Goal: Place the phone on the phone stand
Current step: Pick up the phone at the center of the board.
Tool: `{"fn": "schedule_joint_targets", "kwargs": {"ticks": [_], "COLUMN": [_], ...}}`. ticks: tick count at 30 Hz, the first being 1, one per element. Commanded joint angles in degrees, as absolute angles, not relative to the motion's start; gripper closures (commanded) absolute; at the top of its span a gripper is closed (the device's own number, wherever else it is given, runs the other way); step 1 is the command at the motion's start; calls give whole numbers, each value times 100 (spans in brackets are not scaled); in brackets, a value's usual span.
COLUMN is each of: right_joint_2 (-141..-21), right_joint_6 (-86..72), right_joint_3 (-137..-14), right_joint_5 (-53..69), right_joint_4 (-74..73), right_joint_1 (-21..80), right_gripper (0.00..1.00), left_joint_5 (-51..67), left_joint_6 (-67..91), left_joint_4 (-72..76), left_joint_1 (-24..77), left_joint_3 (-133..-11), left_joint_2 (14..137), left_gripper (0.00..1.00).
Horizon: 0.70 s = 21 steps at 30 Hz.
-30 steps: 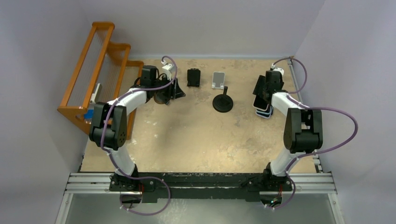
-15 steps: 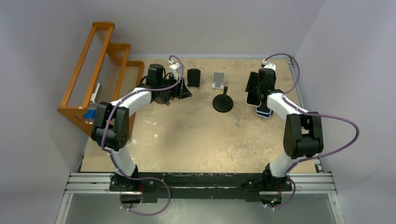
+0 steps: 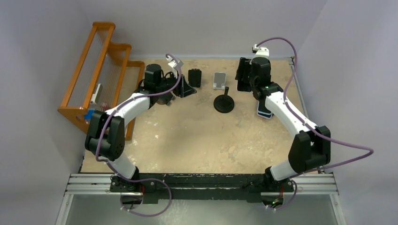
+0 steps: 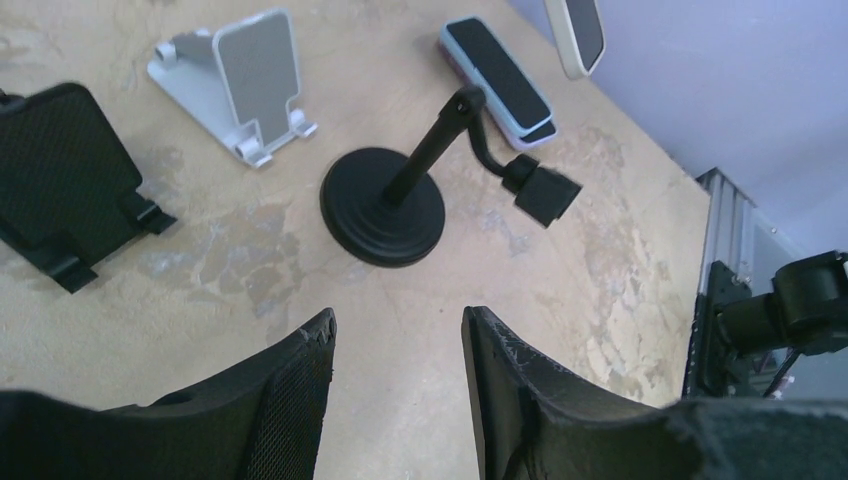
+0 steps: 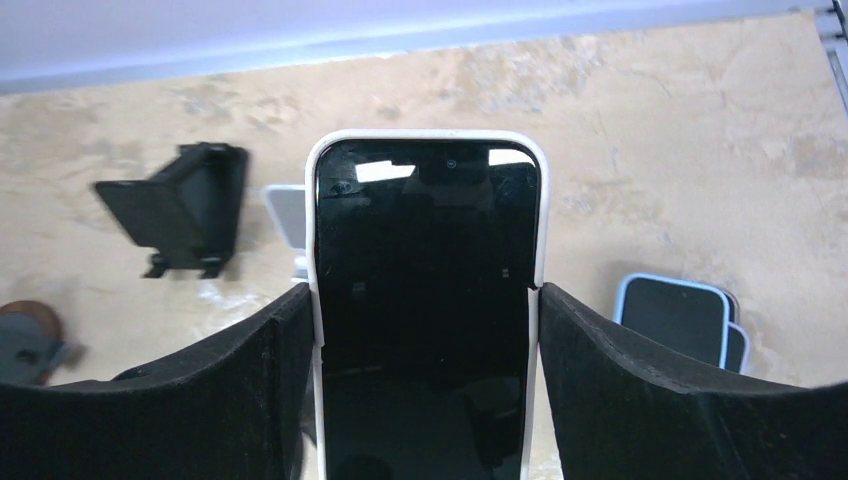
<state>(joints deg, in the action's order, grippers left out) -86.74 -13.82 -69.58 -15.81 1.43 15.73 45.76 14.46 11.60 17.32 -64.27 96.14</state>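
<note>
My right gripper [image 3: 245, 80] is shut on a black-screened phone in a white case [image 5: 425, 250] and holds it upright in the air, just right of the silver phone stand [image 3: 218, 79]. That phone also shows at the top of the left wrist view [image 4: 578, 30]. A black phone stand [image 3: 195, 77] sits left of the silver one. A black round-base holder with a bent arm [image 3: 224, 102] stands in front of them. My left gripper [image 3: 186, 89] is open and empty beside the black stand, its fingers well above the table [image 4: 397, 325].
A stack of phones in pale blue cases [image 3: 264, 111] lies near the right edge. An orange wooden rack [image 3: 101, 70] stands along the left wall. Walls close in at the back and on both sides.
My right gripper has lifted the white-cased phone off the stack and carried it left and back toward the stands. My left gripper has shifted a little to the right.
</note>
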Motion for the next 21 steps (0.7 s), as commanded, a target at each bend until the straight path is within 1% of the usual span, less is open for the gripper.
{"fn": "schedule_joint_targets", "kwargs": {"ticks": [1, 4, 7, 9, 13, 18, 21], "right_joint_2": [-8279, -8251, -8308, -8343, -8414, -8603, -8792], "right_joint_6": [-1435, -1426, -1392, -1380, -1394, -1411, -1350], "right_joint_3": [-7396, -7484, -7600, -7649, -7693, -7841, -8049], "right_joint_5": [-1792, -1991, -2145, -2220, -2357, -2496, -2603], "right_joint_4": [314, 290, 256, 262, 292, 308, 284], "right_joint_1": [1988, 2488, 2927, 3149, 3502, 3950, 4193], "right_gripper": [48, 48, 48, 48, 48, 48, 50], "left_joint_5": [4581, 4419, 4507, 4630, 4992, 5172, 5181], "left_joint_6": [1936, 2054, 2154, 2294, 2816, 3232, 3287], "left_joint_4": [2016, 1847, 1419, 1447, 1872, 1948, 2055], "left_joint_1": [1740, 1732, 1731, 1717, 1593, 1478, 1477], "left_joint_3": [-6355, -6647, -7204, -7363, -7314, -7295, -7161], "left_joint_2": [9193, 9240, 9401, 9364, 9141, 9100, 9099], "left_gripper": [52, 52, 52, 52, 51, 50, 50]}}
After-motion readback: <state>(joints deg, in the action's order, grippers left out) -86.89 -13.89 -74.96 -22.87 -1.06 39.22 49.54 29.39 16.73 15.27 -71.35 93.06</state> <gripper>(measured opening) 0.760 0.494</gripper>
